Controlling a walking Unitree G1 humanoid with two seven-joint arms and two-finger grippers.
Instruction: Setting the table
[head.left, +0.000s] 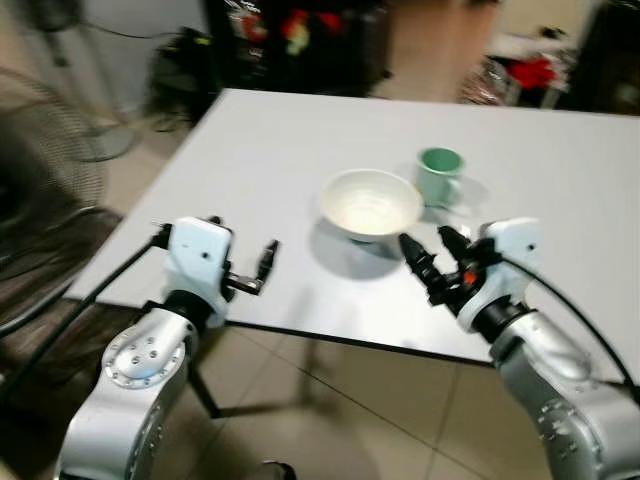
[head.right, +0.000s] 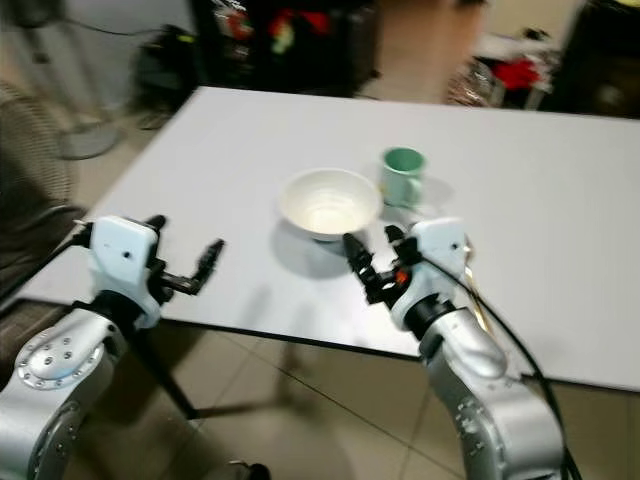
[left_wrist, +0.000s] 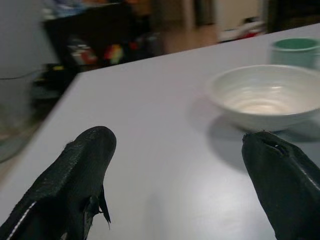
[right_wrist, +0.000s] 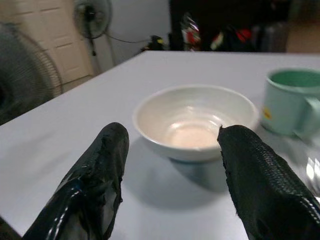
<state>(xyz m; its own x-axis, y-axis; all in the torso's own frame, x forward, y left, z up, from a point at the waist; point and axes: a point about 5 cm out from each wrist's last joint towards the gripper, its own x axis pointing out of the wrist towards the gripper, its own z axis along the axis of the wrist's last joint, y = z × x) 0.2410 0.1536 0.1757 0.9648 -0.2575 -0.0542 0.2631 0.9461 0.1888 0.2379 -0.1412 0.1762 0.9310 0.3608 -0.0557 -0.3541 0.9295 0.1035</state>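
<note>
Your right gripper (head.left: 432, 250) hangs spread and empty, lined up on the white bowl (head.left: 371, 203). Left gripper (left_wrist: 185, 185) also wide, holding nothing, parked clear over the table (head.left: 250, 160); green mug (head.left: 439, 175) sits just beside the bowl.

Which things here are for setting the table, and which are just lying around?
For setting the table:
- white bowl on the table
- green mug standing beside the bowl
- right gripper, fingers open, near the bowl
- left gripper, fingers open, over the table's near edge

Just lying around:
- fan on the floor to the left
- dark shelf with clutter behind the table
</note>
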